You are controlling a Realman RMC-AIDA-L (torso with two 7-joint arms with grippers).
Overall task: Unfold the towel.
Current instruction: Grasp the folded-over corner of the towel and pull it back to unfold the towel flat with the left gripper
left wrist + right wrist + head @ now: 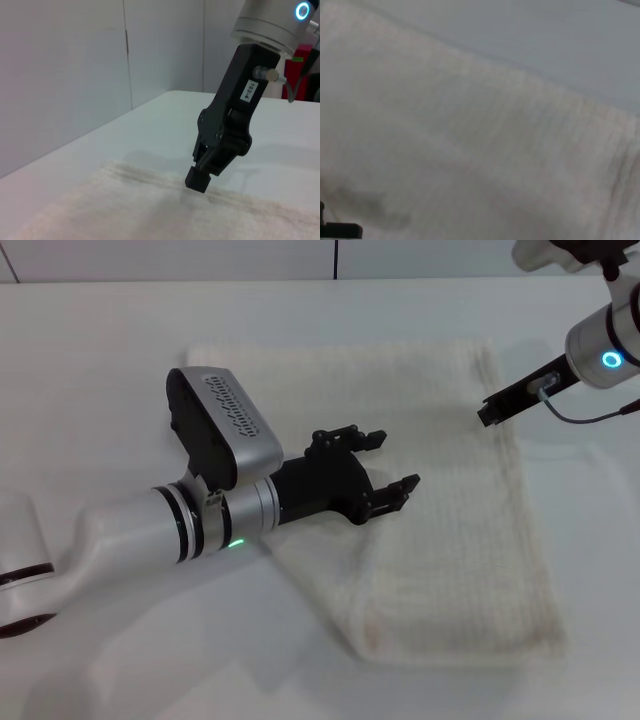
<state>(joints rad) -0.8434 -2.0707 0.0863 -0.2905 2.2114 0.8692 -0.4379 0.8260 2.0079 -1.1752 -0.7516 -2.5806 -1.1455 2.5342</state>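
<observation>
The cream-white towel (440,510) lies folded flat on the white table, its waffle weave showing. My left gripper (385,465) is open and hovers over the towel's left-middle part, jaws pointing right, holding nothing. My right gripper (490,412) comes down from the far right and its tips sit on the towel's far right edge. In the left wrist view the right gripper (198,181) has its black fingertips together on the raised hem of the towel (125,210). The right wrist view shows mostly the towel's weave (470,140) from close up. No red tag shows.
The white table (90,390) runs all around the towel, with a wall seam behind it. My left arm's silver forearm (200,515) lies across the table's left front and covers the towel's near left part.
</observation>
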